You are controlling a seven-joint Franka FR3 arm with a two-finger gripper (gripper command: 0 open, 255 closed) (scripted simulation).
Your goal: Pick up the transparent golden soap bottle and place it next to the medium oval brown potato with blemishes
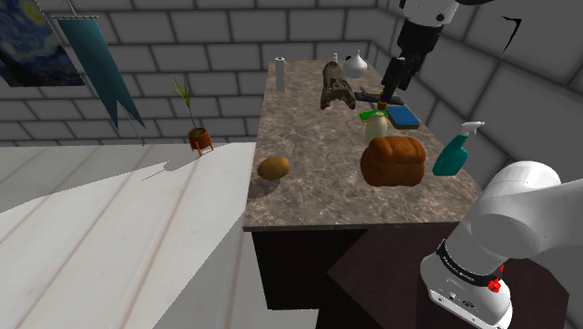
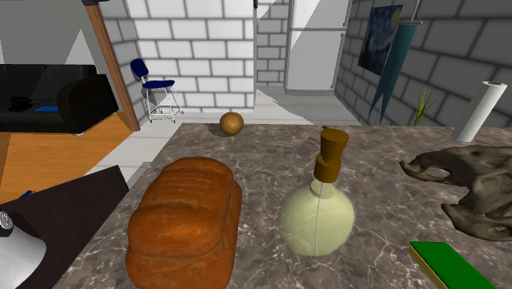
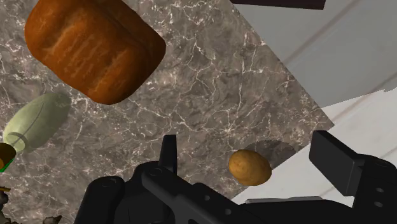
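Gripper (image 1: 391, 92), fingers (image 3: 343, 168) apart, hangs above bottle (image 3: 38, 119), loaf (image 3: 95, 48).

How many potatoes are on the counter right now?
1. The brown potato lies near the counter edge on the shoulder view's left, apart from the bread loaf. None looks hidden.

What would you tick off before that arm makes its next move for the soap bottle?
1. Pincer open: ok, its fingers stand apart, holding nothing.
2. Soap bottle upright: ok, pump on top.
3. Room around the bottle: cannot tell, the bread loaf stands close beside it.
4. Pincer lined up on the bottle: not ok, in the wrist view the bottle sits off to one side of the fingers.
5. Bare counter beside the potato: ok.
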